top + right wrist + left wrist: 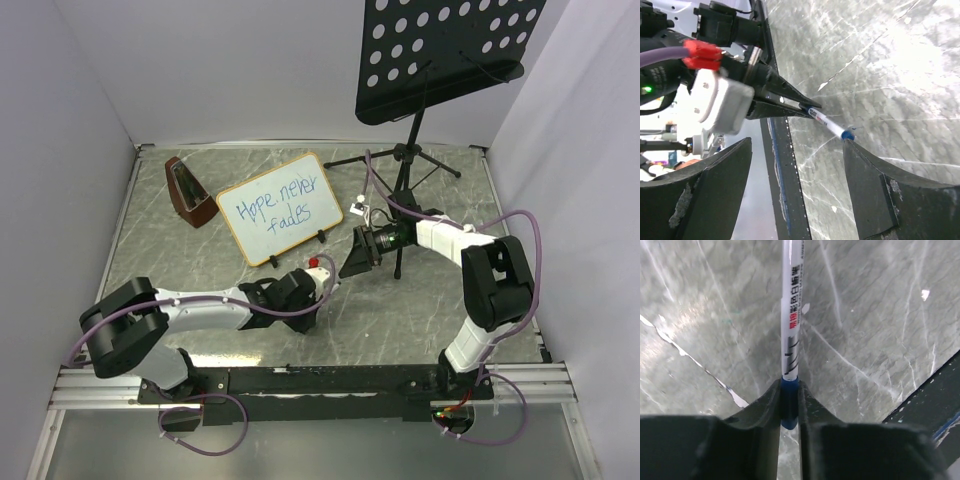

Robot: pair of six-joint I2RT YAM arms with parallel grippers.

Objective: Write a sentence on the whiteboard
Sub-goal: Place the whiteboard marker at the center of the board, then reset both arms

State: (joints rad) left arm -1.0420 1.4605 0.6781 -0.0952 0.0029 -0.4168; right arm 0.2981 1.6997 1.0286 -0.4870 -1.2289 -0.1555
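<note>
whiteboard (280, 208) stands propped on the desk (420, 310), upper left of centre in the top view. the sentence (278, 206) "hope never fades" fills it in two blue lines, so the writing looks done. left jaws are clamped on the marker (790, 315). right jaws stand wide apart either side of its far end, holding nothing. probably left: setting the marker down.

A robotics lab test cell: plain white panel walls (90, 80) box in a grey marble-patterned tabletop (400, 310), where two white-and-black robot arms, left (200, 312) and right (490, 285), trailing purple cables (522, 213), are bolted to a slotted aluminium rail (100, 385)
</note>
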